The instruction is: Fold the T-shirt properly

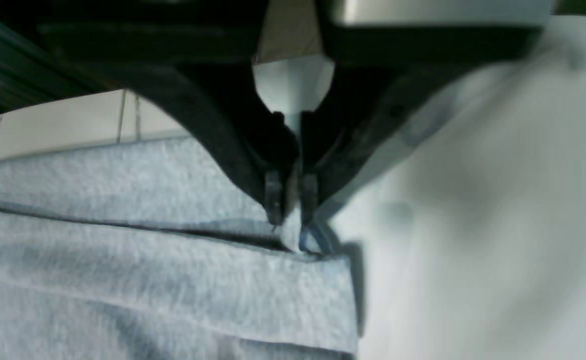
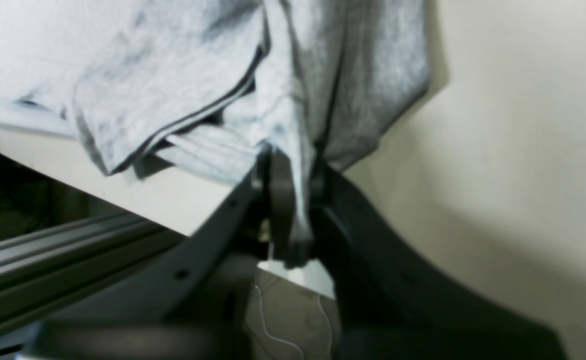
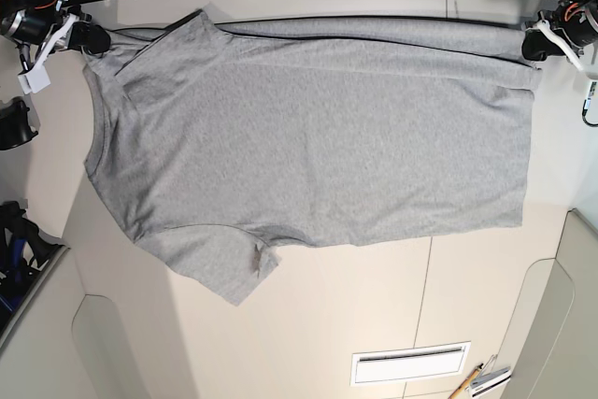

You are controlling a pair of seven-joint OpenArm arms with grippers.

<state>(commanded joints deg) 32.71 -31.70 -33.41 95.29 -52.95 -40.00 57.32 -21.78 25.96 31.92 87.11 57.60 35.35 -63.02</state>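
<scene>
The heather-grey T-shirt [image 3: 308, 147] lies spread on the pale table [image 3: 374, 315], plain side up, with the neck at the left and the hem at the right. Its far edge is folded over in a long strip. My left gripper [image 3: 534, 46] is at the far right corner; in the left wrist view it [image 1: 293, 220] is shut on the hem corner of the shirt [image 1: 147, 290]. My right gripper [image 3: 89, 39] is at the far left by the shoulder; in the right wrist view it [image 2: 293, 200] is shut on a bunch of shirt fabric [image 2: 172, 75].
A white slotted plate [image 3: 408, 363] is set into the table near the front edge, with a pen-like tool [image 3: 481, 380] beside it. Black gear and cables [image 3: 14, 119] sit along the left edge. A dark rail [image 2: 62, 260] runs beside the table.
</scene>
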